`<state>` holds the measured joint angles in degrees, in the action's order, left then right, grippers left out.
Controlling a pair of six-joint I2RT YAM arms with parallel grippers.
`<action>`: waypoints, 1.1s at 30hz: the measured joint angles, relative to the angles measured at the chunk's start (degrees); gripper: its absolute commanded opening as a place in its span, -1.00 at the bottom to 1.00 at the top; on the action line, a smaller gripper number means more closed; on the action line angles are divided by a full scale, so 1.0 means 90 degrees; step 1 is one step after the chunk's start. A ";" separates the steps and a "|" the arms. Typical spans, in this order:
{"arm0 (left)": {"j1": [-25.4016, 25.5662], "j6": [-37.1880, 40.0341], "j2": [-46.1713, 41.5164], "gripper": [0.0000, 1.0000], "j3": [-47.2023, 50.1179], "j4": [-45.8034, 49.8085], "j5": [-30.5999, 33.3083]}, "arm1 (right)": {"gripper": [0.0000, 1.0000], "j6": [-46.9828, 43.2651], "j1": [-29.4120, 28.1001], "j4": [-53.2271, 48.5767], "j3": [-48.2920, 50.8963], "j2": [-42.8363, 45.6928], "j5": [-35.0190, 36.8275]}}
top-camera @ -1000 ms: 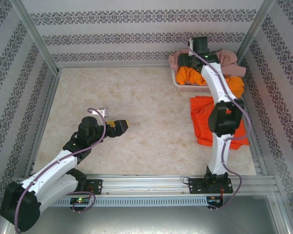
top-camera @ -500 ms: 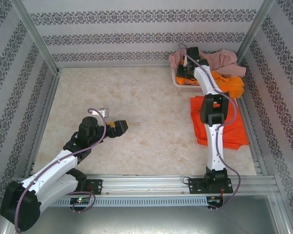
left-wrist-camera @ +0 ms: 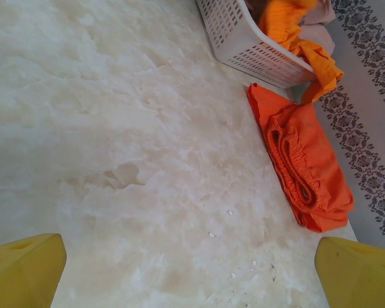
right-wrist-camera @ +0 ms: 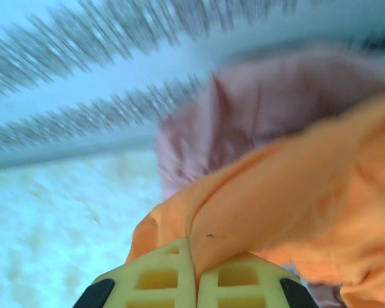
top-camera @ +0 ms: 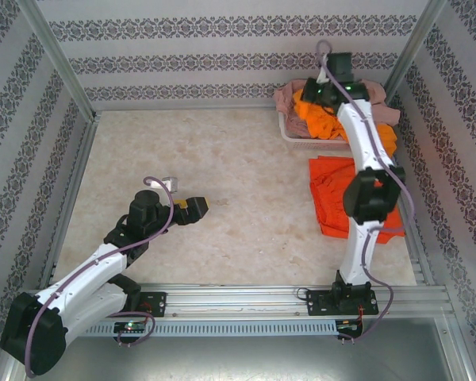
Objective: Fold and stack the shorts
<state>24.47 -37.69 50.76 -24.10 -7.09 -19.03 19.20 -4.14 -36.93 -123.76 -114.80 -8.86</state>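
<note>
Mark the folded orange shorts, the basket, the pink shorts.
folded orange shorts (left-wrist-camera: 294,163), left wrist view, gathered waistband.
basket (left-wrist-camera: 250,48), left wrist view, perforated side wall.
pink shorts (right-wrist-camera: 263,109), right wrist view, upper fold.

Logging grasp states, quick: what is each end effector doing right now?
Left end effector: open, holding nothing.
Right end effector: closed on the orange shorts over the basket.
</note>
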 measured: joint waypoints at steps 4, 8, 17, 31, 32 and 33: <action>-0.0024 0.0000 0.0000 1.00 0.0007 -0.0002 0.0000 | -1.00 0.0049 -0.0209 0.0580 0.0007 0.1275 0.0119; -0.0024 -0.0002 -0.0017 1.00 0.0012 0.0000 0.0002 | -1.00 0.0039 -0.0855 0.0950 -0.0578 0.1666 0.0056; -0.0024 0.0000 -0.0495 1.00 0.0012 0.0092 0.0151 | -1.00 0.0058 -0.2781 0.0658 -0.3973 -0.0381 -0.1059; -0.0027 0.0005 -0.1785 1.00 0.0012 0.0624 0.0656 | -0.19 -0.0486 -0.2778 0.0457 -0.1693 0.0143 -0.2499; -0.0027 0.0005 -0.1877 1.00 0.0012 0.0648 0.0697 | 0.02 -0.0665 -0.2662 0.0512 -0.1022 0.0444 -0.2443; -0.0027 0.0005 -0.1996 1.00 0.0012 0.0685 0.0729 | 0.27 -0.0814 -0.2543 0.0580 -0.0301 0.0758 -0.2344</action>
<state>24.23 -37.65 32.80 -23.99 -0.93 -12.47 11.88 -27.03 -31.70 -126.48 -107.98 -29.95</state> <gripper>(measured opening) 0.999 0.444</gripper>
